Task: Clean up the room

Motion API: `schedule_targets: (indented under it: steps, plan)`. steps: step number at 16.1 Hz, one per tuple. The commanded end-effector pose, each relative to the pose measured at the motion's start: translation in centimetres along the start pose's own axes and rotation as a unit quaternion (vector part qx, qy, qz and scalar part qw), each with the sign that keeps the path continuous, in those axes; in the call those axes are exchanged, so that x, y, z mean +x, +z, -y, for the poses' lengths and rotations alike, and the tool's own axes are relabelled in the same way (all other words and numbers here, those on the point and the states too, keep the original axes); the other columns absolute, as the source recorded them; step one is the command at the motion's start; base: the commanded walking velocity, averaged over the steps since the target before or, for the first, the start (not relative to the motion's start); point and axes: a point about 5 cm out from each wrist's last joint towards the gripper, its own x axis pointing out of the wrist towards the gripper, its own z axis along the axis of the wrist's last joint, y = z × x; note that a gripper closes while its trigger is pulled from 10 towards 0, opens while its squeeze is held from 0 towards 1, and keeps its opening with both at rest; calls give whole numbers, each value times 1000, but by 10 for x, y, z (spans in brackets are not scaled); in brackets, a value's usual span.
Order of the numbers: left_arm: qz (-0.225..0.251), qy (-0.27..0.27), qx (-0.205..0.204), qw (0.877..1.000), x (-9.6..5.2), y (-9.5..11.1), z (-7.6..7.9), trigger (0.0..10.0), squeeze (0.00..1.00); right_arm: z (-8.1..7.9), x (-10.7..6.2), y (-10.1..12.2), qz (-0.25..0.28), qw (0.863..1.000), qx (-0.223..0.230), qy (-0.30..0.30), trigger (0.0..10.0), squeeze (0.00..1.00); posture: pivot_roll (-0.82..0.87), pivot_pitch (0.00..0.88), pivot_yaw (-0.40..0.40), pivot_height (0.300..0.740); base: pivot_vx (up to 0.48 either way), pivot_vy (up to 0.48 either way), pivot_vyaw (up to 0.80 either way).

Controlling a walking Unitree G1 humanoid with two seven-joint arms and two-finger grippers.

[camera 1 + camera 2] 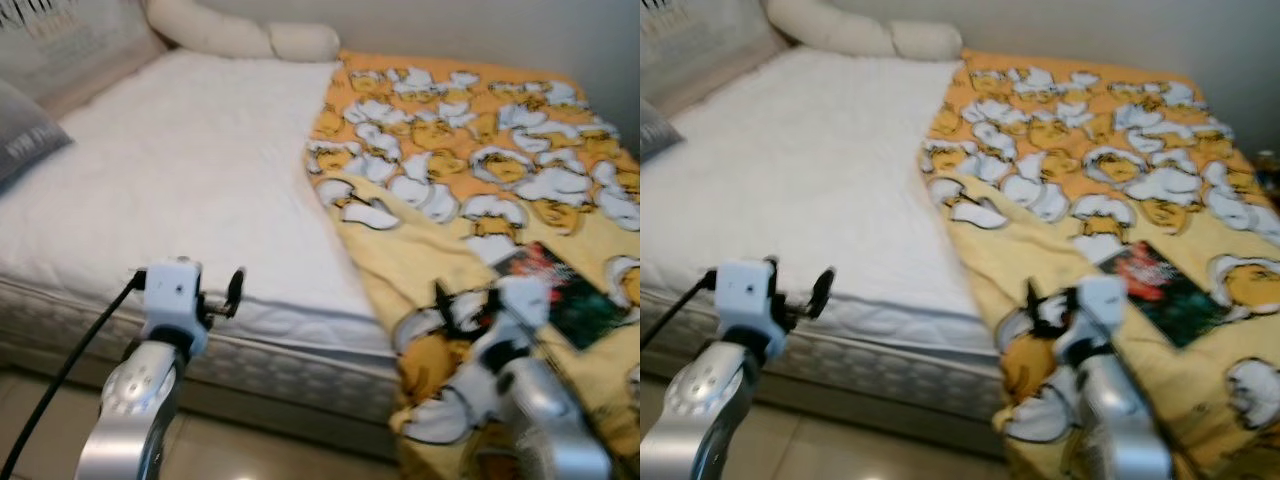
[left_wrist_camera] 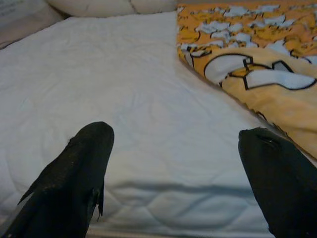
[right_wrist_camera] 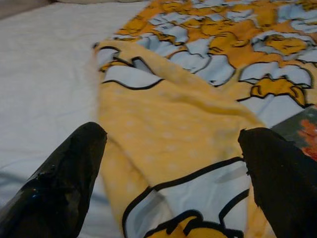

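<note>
Bedroom: a bed (image 1: 190, 190) with a bare white quilted mattress, cream pillows (image 1: 245, 35) along the far wall, a grey cushion (image 1: 25, 135) at the bed's left edge, tiled floor below.

Item 1, the task's thing: yellow cartoon-print blanket (image 1: 470, 170). It covers the right half of the bed. Its long axis runs from the head of the bed toward you, and the near end spills over the foot edge. Its inner edge is rumpled and folded back on itself, with the mattress exposed beside it.

Item 2: dark book or magazine (image 1: 565, 295), lying flat on the blanket near the foot, just beyond your right arm.

Item 3: right claw (image 3: 171, 163). Fingers spread wide, holding nothing, hovering well above the blanket's folded inner edge.

Item 4: left claw (image 2: 173, 168). Fingers also spread, empty, aimed across the bare mattress at the foot edge.

Step in hand, as a judgement: you are lining up on the book, not yet gripping it. The next move calls for lowering the right claw to the book and picking it up. The book will likely slide if the blanket is dragged, so consider lifting it off first.
</note>
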Motion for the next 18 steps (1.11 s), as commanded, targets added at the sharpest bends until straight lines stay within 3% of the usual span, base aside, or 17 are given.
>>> schedule_targets:
  steps: [1, 5, 7, 14, 18]
  plan:
    - [1, -3, 4, 1000, 0, 0, 1, 10000, 980, 7, -1, 5, 4, 1000, -3, -10, 10000, 0, -54, 0, 16, 740, 0, -439, 0]
    - [3, -4, 5, 1000, 2, 2, 0, 10000, 980, 9, 3, 7, 3, 1000, -15, -3, 10000, 0, -51, 0, 14, 740, 0, -438, 0]
    - [4, -5, 8, 1000, 2, 3, 0, 10000, 984, 12, 4, 6, 1, 1000, 3, -14, 10000, 0, -54, 0, 18, 740, 0, -437, 716]
    - [3, -10, 15, 1000, 3, 3, 0, 10000, 984, 12, 7, 8, -1, 1000, 4, -6, 10000, 0, -53, 0, 10, 740, 0, -439, 800]
    - [4, -15, 21, 1000, 4, 3, -1, 10000, 984, 12, 9, 8, 1, 1000, 17, -10, 10000, 0, -53, 0, 18, 740, 0, -437, 0]
